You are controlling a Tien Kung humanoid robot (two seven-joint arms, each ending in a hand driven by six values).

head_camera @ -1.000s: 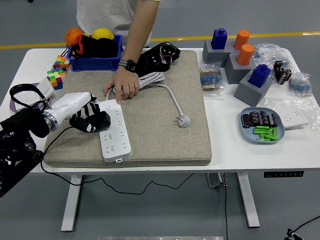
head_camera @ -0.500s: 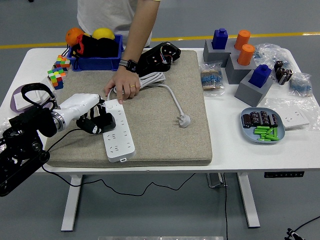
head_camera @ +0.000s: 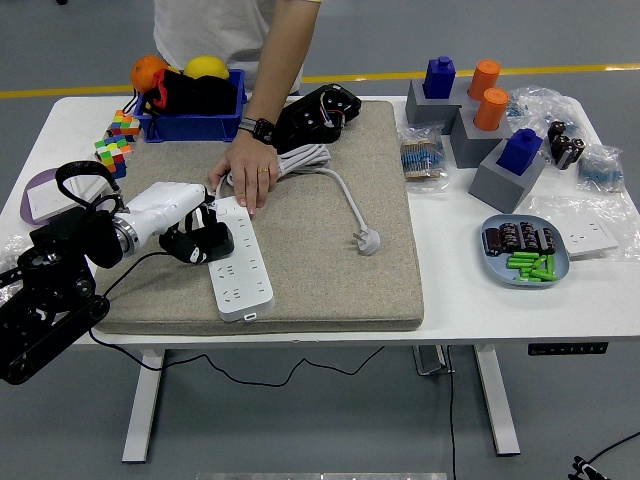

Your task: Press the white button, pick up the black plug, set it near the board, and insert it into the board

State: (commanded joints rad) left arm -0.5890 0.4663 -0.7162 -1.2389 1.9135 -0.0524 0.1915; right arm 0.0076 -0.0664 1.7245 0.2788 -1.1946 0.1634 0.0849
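**benchrat:** Looking at the left hand (head_camera: 196, 232), the fingers are curled round something black, which I take to be the black plug (head_camera: 192, 247); it sits right against the left long side of the white power strip (head_camera: 240, 258), toward the strip's far end; can't tell whether it's touching the sockets yet. Plug should be light, rigid and a bit slick; its thin black cable (head_camera: 135, 268) trails off the mat toward the bench's near-left edge and will tug a little; I'd hold the body by its sides, prongs free.

**solder_sam:** What about the strip sliding?

**benchrat:** Light plastic on a fabric mat (head_camera: 330, 270), so yes, it could skate when pushed; a person's hand (head_camera: 246, 177) at the far side presses flat on the strip's far end, which should pin it; that hand is also very close to the robot's fingers, so that's the main thing in the way.

**solder_sam:** Other clutter?

**benchrat:** The strip's white cord (head_camera: 335, 182) loops across the mat to its own white plug (head_camera: 368, 240) mid-mat, well apart; cubes (head_camera: 112, 150) and a blue bin (head_camera: 190, 125) at the far-left corner; blue and orange blocks (head_camera: 478, 105) far right, a tray of small parts (head_camera: 525, 252) toward the right edge; none interfere. Right arm isn't visible.
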